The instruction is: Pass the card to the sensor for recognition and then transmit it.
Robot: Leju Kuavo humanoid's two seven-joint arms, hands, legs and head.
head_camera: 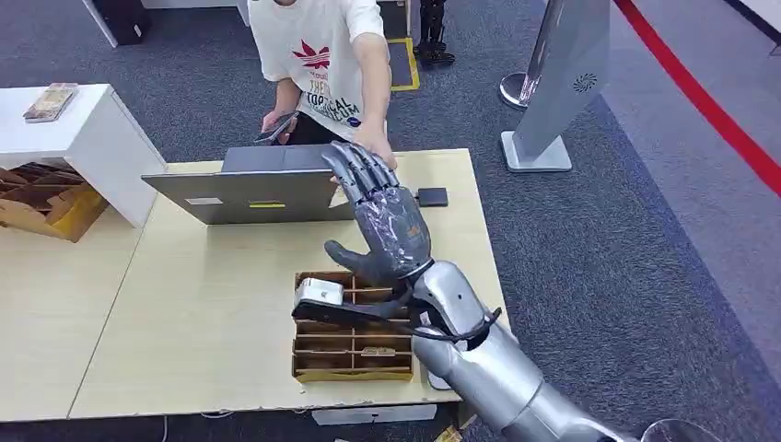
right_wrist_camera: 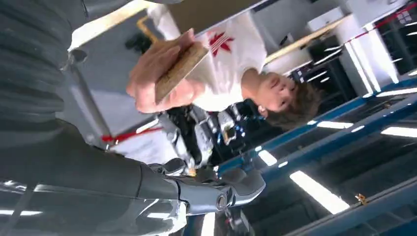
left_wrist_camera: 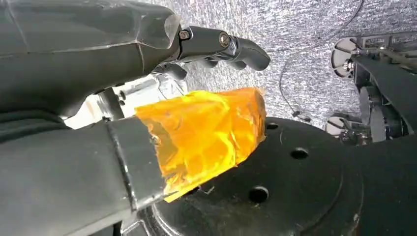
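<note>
The right hand (head_camera: 387, 221) is raised above the far half of the table (head_camera: 212, 304), fingers (head_camera: 355, 170) extended, slightly spread, holding nothing. In the right wrist view, one card (right_wrist_camera: 179, 69) is gripped edge-on by a person's hand (right_wrist_camera: 157, 78), just beyond the robot's fingertips; its long axis runs diagonally across that picture. One open laptop (head_camera: 244, 189) sits at the far table edge, one small dark sensor (head_camera: 432, 196) just beside it toward the right edge. One compartmented wooden tray (head_camera: 350, 345) stands near the front edge. Bare tabletop lies left of the tray. The left hand (left_wrist_camera: 98, 98) hangs low, fingers open, holding nothing.
</note>
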